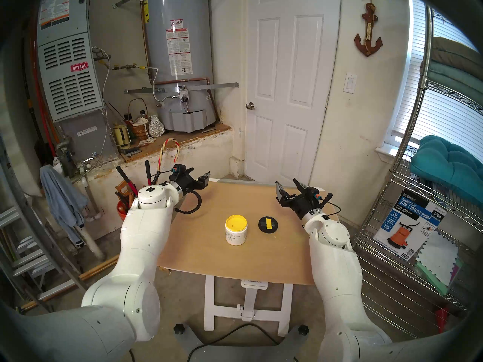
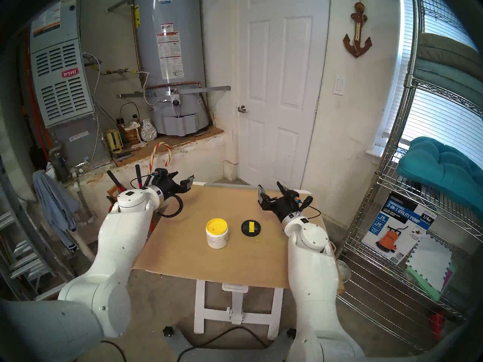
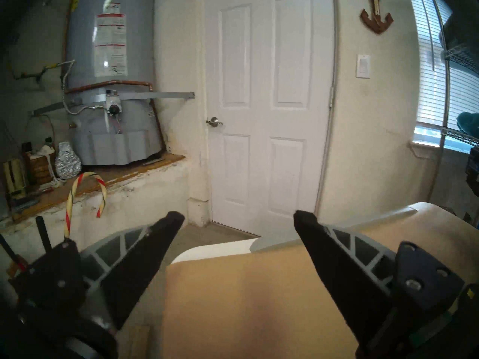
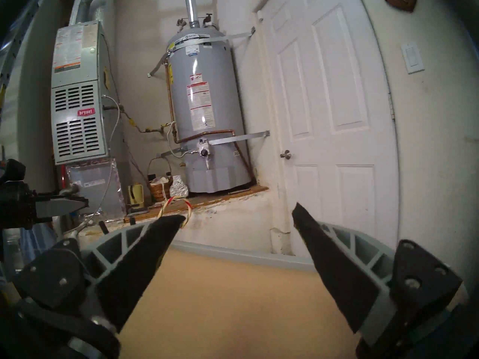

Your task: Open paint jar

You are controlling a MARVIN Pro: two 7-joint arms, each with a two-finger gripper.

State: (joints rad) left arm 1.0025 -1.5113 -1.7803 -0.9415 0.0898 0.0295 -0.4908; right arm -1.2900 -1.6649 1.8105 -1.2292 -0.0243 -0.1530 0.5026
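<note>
Paint jar (image 1: 236, 229) stands capped mid-table, black disc (image 1: 268, 224) flat just beside it (toward the right arm). Left gripper (image 1: 201, 180) and right gripper (image 1: 287, 187) both spread, empty, beyond it; right nearer disc.

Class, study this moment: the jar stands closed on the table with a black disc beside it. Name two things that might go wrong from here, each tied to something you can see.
1. The paint jar stands capped with its yellow lid on. Both arms flank it, so a sweep by the left gripper or right gripper might tip it over on the table.
2. The black disc lies loose beside the jar; a passing arm might knock it off the table.
</note>
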